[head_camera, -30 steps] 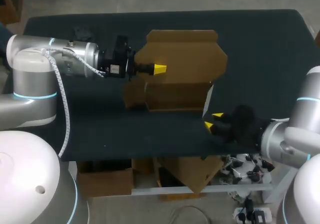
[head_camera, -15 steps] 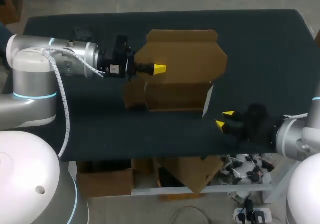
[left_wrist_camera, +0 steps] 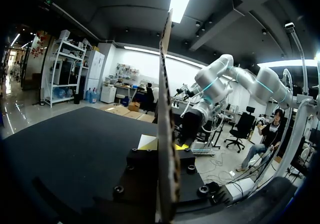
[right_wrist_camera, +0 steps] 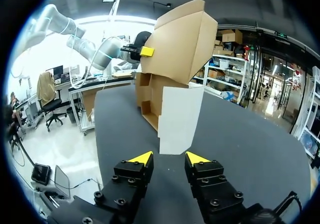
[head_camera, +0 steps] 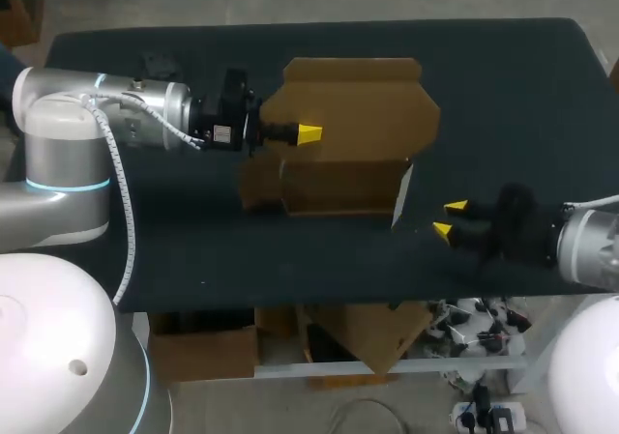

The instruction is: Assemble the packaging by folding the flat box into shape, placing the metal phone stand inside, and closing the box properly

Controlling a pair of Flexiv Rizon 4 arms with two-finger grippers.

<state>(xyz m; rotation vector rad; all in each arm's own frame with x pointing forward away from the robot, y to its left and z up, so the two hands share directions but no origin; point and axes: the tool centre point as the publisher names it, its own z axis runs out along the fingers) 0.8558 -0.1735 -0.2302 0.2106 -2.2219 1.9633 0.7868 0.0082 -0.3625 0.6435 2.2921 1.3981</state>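
box [head_camera: 353,134]: underside hidden | left jaws: one behind box | right arm [head_camera: 590,245]: cut off

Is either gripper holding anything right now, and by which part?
The left gripper grips the brown cardboard box by the side edge of its large raised flap. The right gripper is open and holds nothing.
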